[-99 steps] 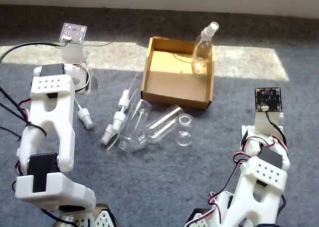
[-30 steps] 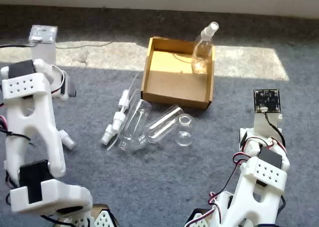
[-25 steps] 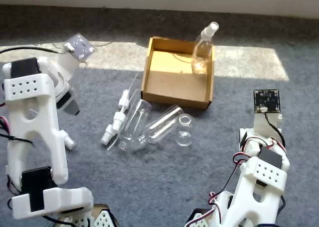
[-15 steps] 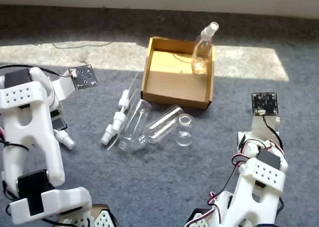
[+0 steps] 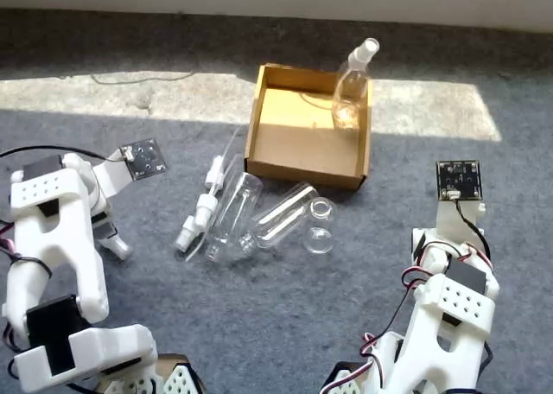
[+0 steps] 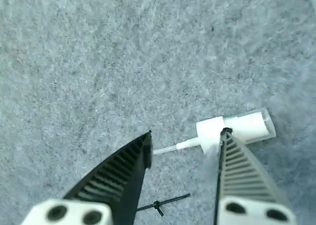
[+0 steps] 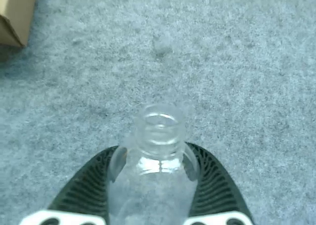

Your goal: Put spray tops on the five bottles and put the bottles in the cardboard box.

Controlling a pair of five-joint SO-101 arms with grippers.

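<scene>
Left gripper (image 6: 186,132): part open, straddling white plastic spray top (image 6: 232,129) lying on grey carpeted counter (image 6: 74,47).
Right gripper (image 7: 154,153): clamped on clear uncapped plastic bottle (image 7: 158,131).
Risk: 1 finger (image 6: 228,153) by cap edge; off-centre closing could flick top away.

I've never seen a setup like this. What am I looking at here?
Two small white robot arms sit at a grey carpeted table. One picture looks down from above; the other two come from cameras on each arm's wrist. The left arm's fingers are open over a spray top on the carpet. The right arm's fingers grip a clear uncapped bottle. Between the arms sits a cardboard box holding one capped bottle, with loose bottles and spray tops lying before it.
</scene>
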